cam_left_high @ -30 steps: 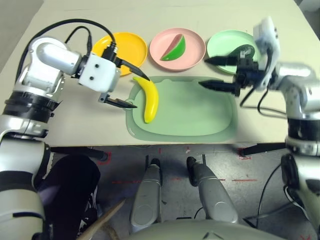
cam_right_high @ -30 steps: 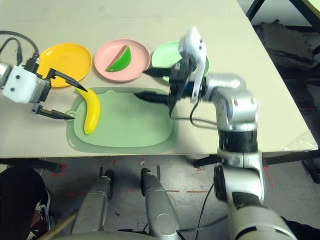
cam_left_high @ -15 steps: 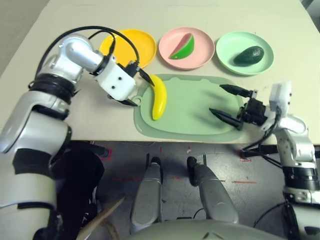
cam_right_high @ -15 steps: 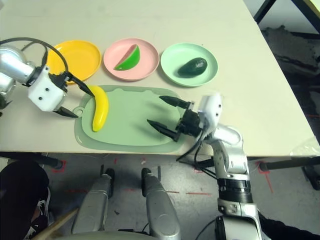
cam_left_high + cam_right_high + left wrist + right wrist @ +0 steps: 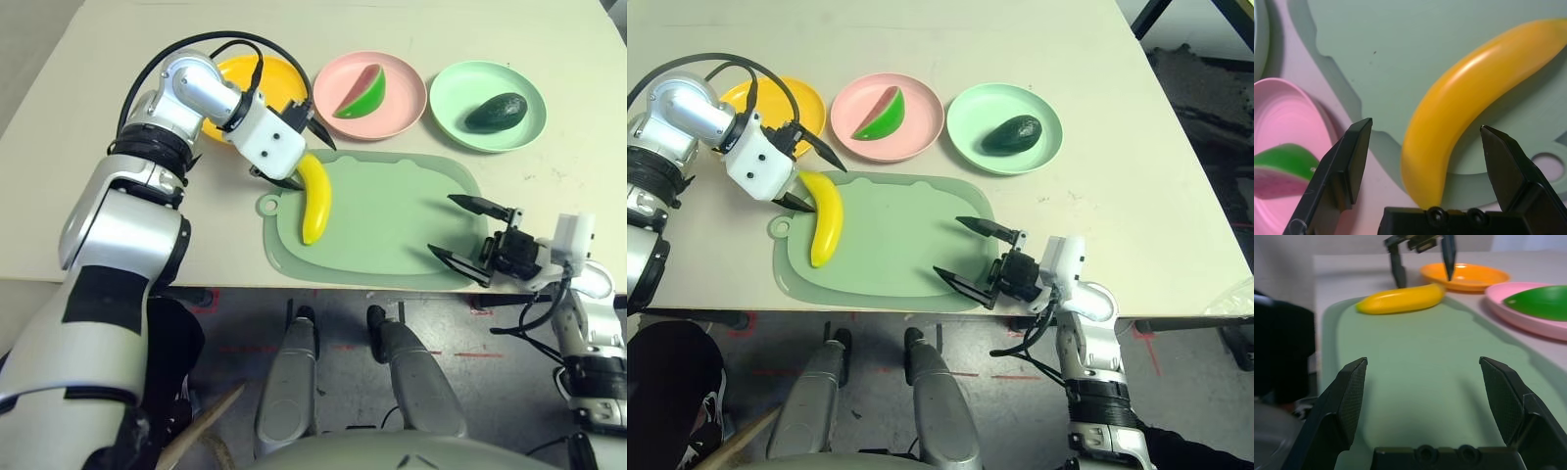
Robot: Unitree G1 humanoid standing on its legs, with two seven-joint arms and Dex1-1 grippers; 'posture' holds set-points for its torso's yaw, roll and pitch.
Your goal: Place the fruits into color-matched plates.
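The yellow banana (image 5: 315,196) lies on the cutting board's left part. My left gripper (image 5: 313,166) is open and straddles the banana's far end (image 5: 1464,98), one finger on each side, next to the yellow plate (image 5: 281,83). The watermelon wedge (image 5: 359,91) rests in the pink plate (image 5: 404,93). The avocado (image 5: 496,111) sits in the mint green plate (image 5: 458,88). My right gripper (image 5: 441,223) hangs open and empty over the board's near right corner, pointing toward the banana (image 5: 1400,298).
The pale green cutting board (image 5: 392,220) lies near the table's front edge, with the three plates in a row behind it. Black cables loop over my left wrist above the yellow plate. Bare table surface extends to the left and right.
My left gripper has moved right and now brackets the banana's far end. My right gripper has drawn back from the green plate to the board's near right corner, leaving the avocado there.
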